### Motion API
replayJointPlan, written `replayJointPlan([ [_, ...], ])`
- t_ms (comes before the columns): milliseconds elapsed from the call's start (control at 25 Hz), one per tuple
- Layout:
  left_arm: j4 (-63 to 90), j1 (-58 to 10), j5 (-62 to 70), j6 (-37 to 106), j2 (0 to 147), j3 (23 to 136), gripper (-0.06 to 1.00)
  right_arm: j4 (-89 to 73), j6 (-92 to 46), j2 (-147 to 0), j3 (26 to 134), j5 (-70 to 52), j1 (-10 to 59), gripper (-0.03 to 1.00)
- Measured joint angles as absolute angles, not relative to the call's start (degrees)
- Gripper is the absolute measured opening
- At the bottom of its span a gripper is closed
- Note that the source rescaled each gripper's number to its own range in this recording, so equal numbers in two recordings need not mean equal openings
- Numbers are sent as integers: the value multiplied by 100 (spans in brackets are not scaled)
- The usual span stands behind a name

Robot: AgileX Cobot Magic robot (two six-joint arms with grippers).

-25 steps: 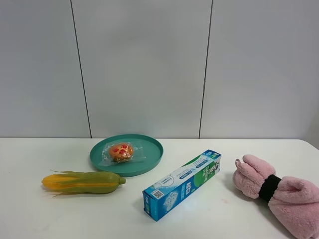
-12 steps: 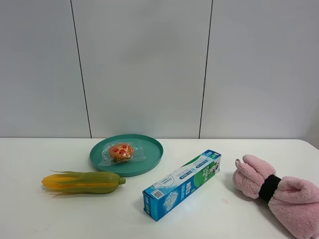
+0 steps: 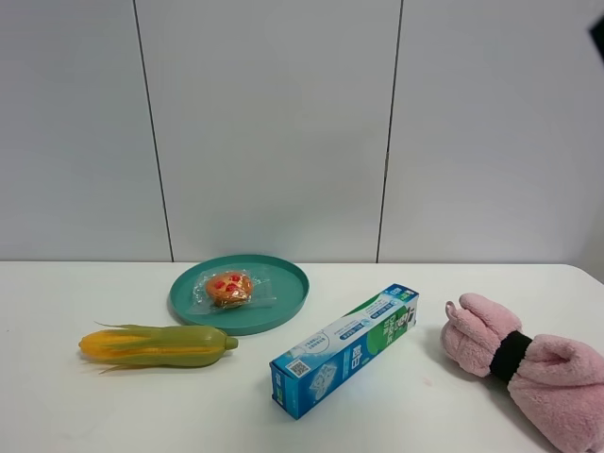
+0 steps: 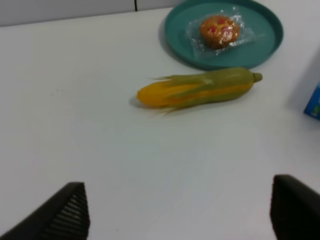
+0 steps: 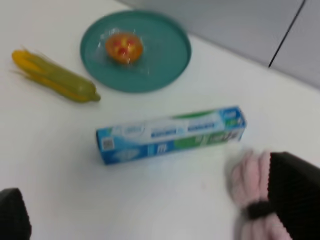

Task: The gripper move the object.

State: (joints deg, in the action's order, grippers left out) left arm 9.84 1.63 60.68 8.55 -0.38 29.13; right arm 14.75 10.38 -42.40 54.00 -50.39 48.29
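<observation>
Object: the wrapped pastry point(image 3: 228, 288), orange-brown with red bits on top, lies in clear plastic on the teal plate point(image 3: 288, 304), toward the plate's left half in the exterior high view. Nothing touches it.
Plate: on the white table point(image 3: 123, 406), near the back wall, left of centre.
Corn cob: yellow-green corn cob point(image 3: 156, 345) lies lengthwise just in front of the plate, its green tip close to the plate's rim but apart from it.
Toothpaste box: blue-green toothpaste box point(image 3: 345, 348) lies diagonally right of the plate, apart from it.
Pink towel: rolled pink towel point(image 3: 528, 373) with a black band, at the table's right edge, apart from the box.
Exterior high view only: the whole layout at once; neither gripper over the table, only a dark sliver at the upper right corner, too small to identify.
Left wrist view only: left gripper point(image 4: 182, 212) with two black ribbed fingertips point(image 4: 67, 215) at the frame edge, spread wide apart, nothing between them, above bare table. Pastry point(image 4: 219, 31), plate point(image 4: 260, 47) and cob point(image 4: 200, 90) lie well beyond it; a blue corner of the box point(image 4: 314, 102) shows at the edge. Towel not seen here.
Right wrist view only: blurred. Right gripper point(image 5: 160, 207) with dark fingertips point(image 5: 295, 195) far apart, empty, high over the table. Shows pastry point(image 5: 123, 47), plate point(image 5: 165, 60), cob point(image 5: 55, 76), box point(image 5: 170, 134) and part of the towel point(image 5: 247, 182).
</observation>
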Motion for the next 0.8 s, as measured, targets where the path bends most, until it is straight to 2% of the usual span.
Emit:
replayJointPlan([
  [200, 984, 163, 6068, 855, -38, 2913, 100, 1272, 1029, -3141, 4715, -5125, 3145, 92],
  [320, 984, 163, 6068, 855, -38, 2913, 100, 1266, 885, -2413, 4578, -5264, 1843, 92],
  [440, 984, 163, 6068, 855, -38, 2913, 100, 1134, 799, -1792, 4567, -5653, 931, 92],
  [600, 984, 163, 6068, 855, -38, 2913, 100, 686, 660, -1141, 4496, -6451, 288, 92],
  [800, 984, 163, 6068, 855, -38, 2913, 100, 331, 560, -376, 4189, -6933, 183, 92],
])
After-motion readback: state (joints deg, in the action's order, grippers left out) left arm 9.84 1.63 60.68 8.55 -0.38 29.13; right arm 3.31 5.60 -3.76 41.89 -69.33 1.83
